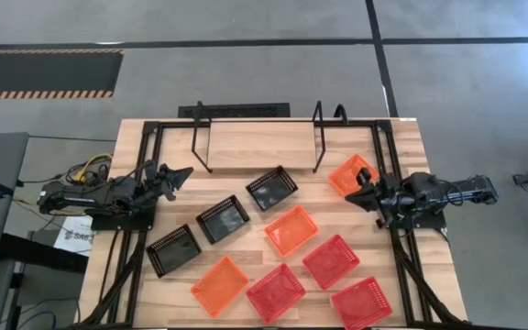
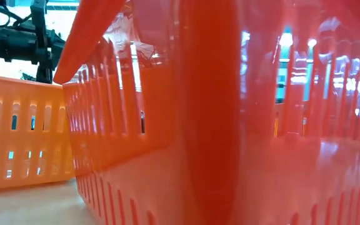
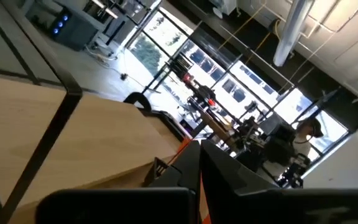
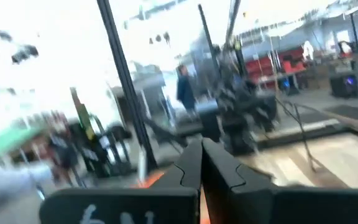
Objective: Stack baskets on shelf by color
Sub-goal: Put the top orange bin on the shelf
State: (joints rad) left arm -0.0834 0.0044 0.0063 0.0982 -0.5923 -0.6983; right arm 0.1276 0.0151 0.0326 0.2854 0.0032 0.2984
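Right gripper (image 1: 367, 190) in the air above an orange basket (image 1: 349, 172), fingers nearly shut on nothing, at the right side of the table; basket resting on the table just right of the shelf (image 1: 257, 144) and its right wire upright (image 1: 319, 137); shelf board bare, lying to the left and slightly farther away from that basket, long axis running left to right; no carry leftward over the upright now; left gripper (image 1: 180, 176) fully shut on nothing, waiting at the left, nearer the shelf than the black baskets (image 1: 223, 219); remaining orange baskets (image 1: 291, 229) and red baskets (image 1: 331, 261) spread across the near half of the table, none yet stacked.
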